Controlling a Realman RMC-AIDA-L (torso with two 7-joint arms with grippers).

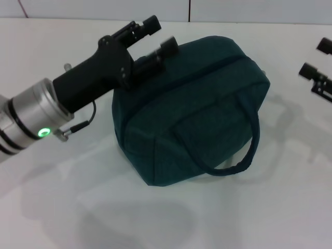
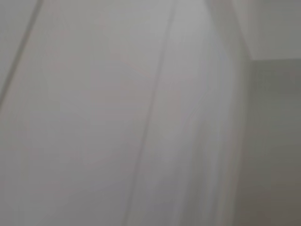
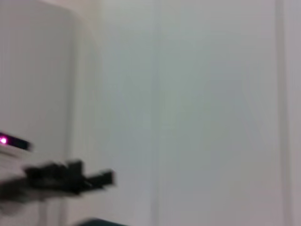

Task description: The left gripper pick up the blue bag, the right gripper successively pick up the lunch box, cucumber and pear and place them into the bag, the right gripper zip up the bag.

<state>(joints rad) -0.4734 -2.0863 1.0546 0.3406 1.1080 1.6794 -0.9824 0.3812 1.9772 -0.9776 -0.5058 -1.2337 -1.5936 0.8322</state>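
The blue bag point(image 1: 192, 109) sits on the white table, bulging, with its zipper line running along the top and one looped handle point(image 1: 244, 155) hanging down the near side. My left gripper point(image 1: 160, 35) hovers at the bag's far left top corner. It is open, its lower finger close to the fabric and nothing between the fingers. At the picture's right edge my right gripper point(image 1: 317, 58) is open and well clear of the bag. The lunch box, cucumber and pear are out of view. In the right wrist view the left gripper point(image 3: 70, 179) shows blurred, far off.
White table point(image 1: 62, 207) stretches around the bag on all sides. A white wall with a dark seam point(image 1: 189, 9) runs behind it. The left wrist view shows only pale wall panels point(image 2: 141, 117).
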